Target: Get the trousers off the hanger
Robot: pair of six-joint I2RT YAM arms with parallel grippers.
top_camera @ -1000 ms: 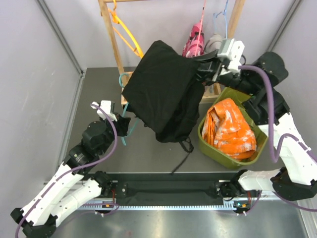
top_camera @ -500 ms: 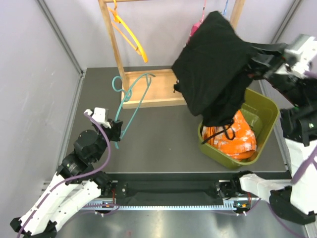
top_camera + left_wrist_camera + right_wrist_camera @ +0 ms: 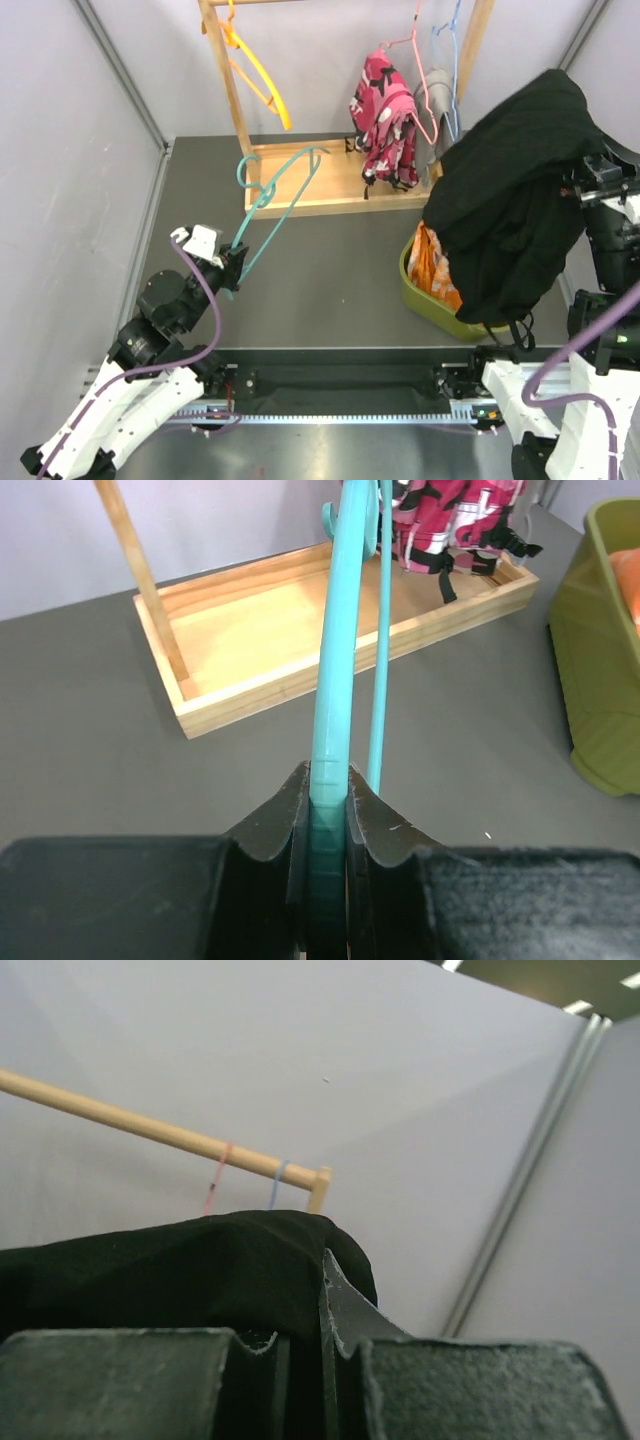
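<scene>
While the right gripper [image 3: 300, 1335] pinches the plain black cloth trousers [image 3: 510, 200] aloft at two o'clock, the left gripper [image 3: 328, 810] clamps the bare teal plastic hanger [image 3: 340, 660] at eight o'clock | step: binning the freed pair | next, likely: lower over the olive-green plastic bin [image 3: 600, 680], let go.

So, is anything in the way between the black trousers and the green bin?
Nothing visible. The right gripper holds the black trousers hanging over the green bin, whose only visible contents are the orange trousers.
</scene>
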